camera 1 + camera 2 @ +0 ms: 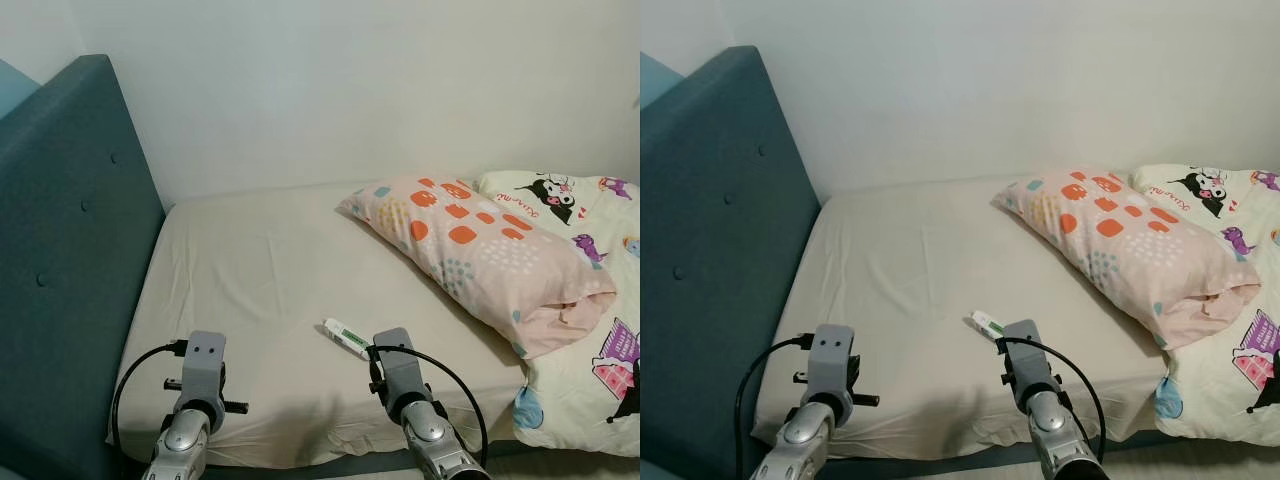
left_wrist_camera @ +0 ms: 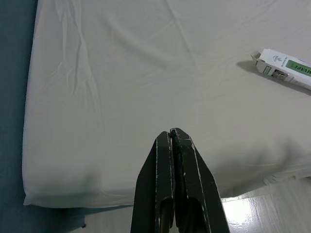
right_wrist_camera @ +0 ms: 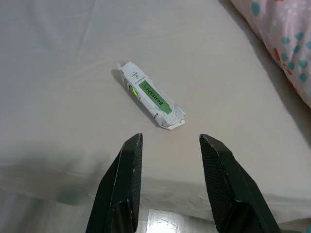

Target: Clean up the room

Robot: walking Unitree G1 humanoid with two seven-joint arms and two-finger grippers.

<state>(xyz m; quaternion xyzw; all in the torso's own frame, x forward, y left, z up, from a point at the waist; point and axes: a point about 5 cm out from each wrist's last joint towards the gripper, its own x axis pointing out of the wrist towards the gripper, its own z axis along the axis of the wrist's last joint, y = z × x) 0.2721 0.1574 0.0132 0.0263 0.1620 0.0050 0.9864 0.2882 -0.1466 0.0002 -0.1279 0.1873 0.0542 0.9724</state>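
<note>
Approach step: the right gripper (image 3: 170, 145), fingers spread, hovers at the bed's (image 1: 260, 270) near edge with the white-and-green tube (image 3: 152, 95) just ahead, calling for a short advance and closure, while the left gripper (image 2: 173, 136), pressed together, idles alongside.

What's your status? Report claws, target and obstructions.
Right claw open, short of the small white-and-green paper packet on the beige bedsheet. Left claw shut, idle. Nothing between; pink patterned pillow lies off to the right.

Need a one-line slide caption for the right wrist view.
Right gripper, jaws open, hovers just short of a white-and-green packet lying on the bed sheet.
</note>
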